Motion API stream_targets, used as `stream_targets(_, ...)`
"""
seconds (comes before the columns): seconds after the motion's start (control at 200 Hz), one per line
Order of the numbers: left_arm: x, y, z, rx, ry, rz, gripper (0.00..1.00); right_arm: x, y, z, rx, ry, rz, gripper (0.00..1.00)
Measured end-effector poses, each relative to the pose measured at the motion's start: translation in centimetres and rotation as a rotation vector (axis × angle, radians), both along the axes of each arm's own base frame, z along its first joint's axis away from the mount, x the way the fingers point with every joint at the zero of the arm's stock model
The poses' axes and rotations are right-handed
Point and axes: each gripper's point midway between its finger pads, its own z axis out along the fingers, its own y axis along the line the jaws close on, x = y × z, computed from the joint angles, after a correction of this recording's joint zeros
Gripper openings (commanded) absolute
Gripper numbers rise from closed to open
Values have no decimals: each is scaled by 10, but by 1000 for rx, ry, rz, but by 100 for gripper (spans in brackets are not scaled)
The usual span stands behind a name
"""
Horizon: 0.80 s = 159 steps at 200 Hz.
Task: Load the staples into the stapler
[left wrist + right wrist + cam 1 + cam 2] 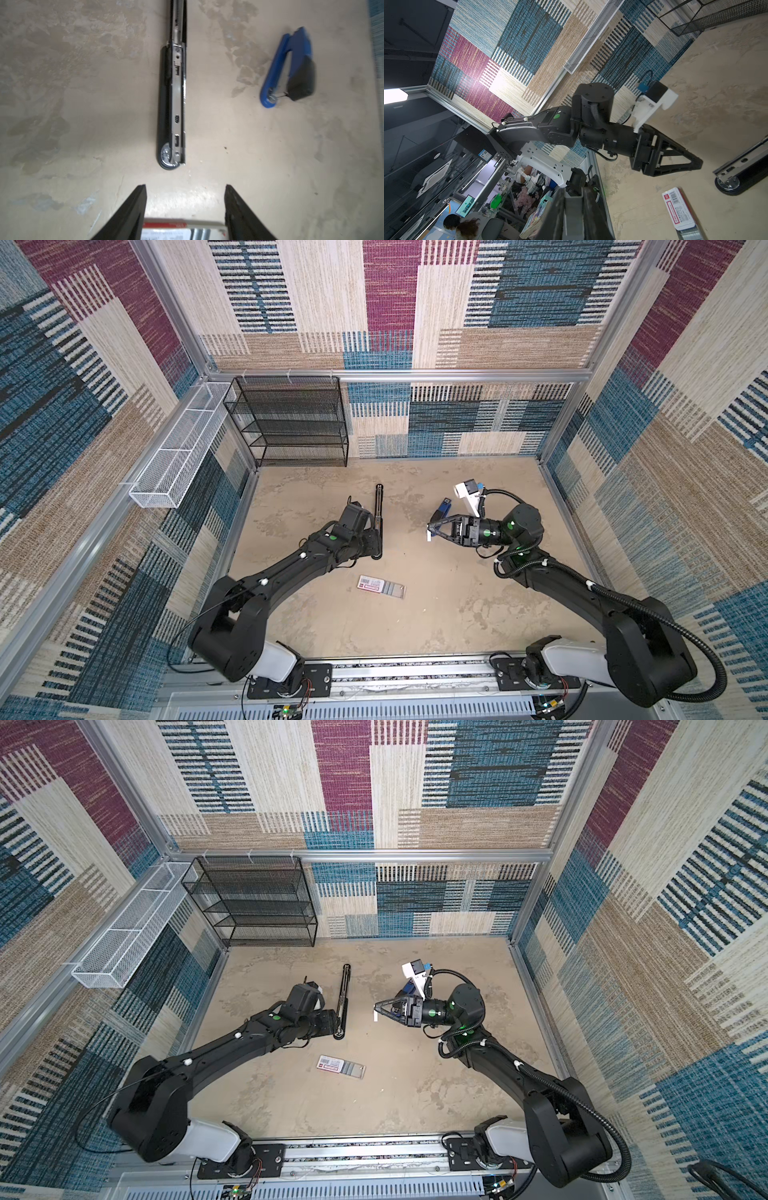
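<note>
Left gripper (185, 186) is hanging jaws apart near mid-surface, clamping nothing. The red-and-white end of the staples box is showing in the gap between its fingers.

Just beside it the stapler (175, 99) is lying opened out long with its metal rail facing up. It's running from mid-surface toward the rear edge.

The staples (381, 586) are sitting apart from it, nearer the front edge and about midway along. The card box is half slid off the clear tray, with grey strips showing at the tray's right end.

Right of centre, the right gripper (430, 527) is hovering above the surface (457, 614) with its tips drawn near together. There's a small pale strip of staples gripped at the tips.

The blue stapler (291, 66) is lying just behind it, toward the rear edge.

**Step, as I'm judging it:** the stapler is open and nothing is loaded yet, so with a strip already in the right gripper, you're getting ready to load it. The next move is taking the left gripper to the open stapler, while the right keeps hold of its strip.

**Views:**
- The left wrist view is giving you the rail and its slots, where both top views are showing only a thin dark bar.
- The blue stapler is clear in the left wrist view but partly hidden by the right gripper in both top views.
- The right wrist view is showing the barcode face of the box. It's also showing the left gripper side-on, with its tips near the stapler's rounded near end.
</note>
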Motion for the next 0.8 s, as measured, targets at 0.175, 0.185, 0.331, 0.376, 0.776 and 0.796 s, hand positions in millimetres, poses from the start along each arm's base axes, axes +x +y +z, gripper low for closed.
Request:
stream_targets(0.175, 38, -10, -26, 113, 42, -10, 62, -3, -2, -1, -2, 1, -4, 20)
stream_targets(0.185, 40, -11, -28, 118, 45, -12, 62, -3, -2, -1, -2, 2, -5, 20)
stream_targets(0.331, 53, -17, -48, 164, 93, -26, 51, -3, -4, -4, -7, 5, -11, 20)
stream_targets(0.376, 54, -19, -52, 168, 108, -31, 46, -3, -5, -5, -9, 10, -12, 20)
stream_targets(0.776, 18, -75, -58, 102, 167, -149, 37, -1, -8, -7, -16, 1, -31, 20)
stream_targets(0.796, 16, -78, -58, 99, 169, -156, 39, -1, -8, -7, -16, 1, -33, 20)
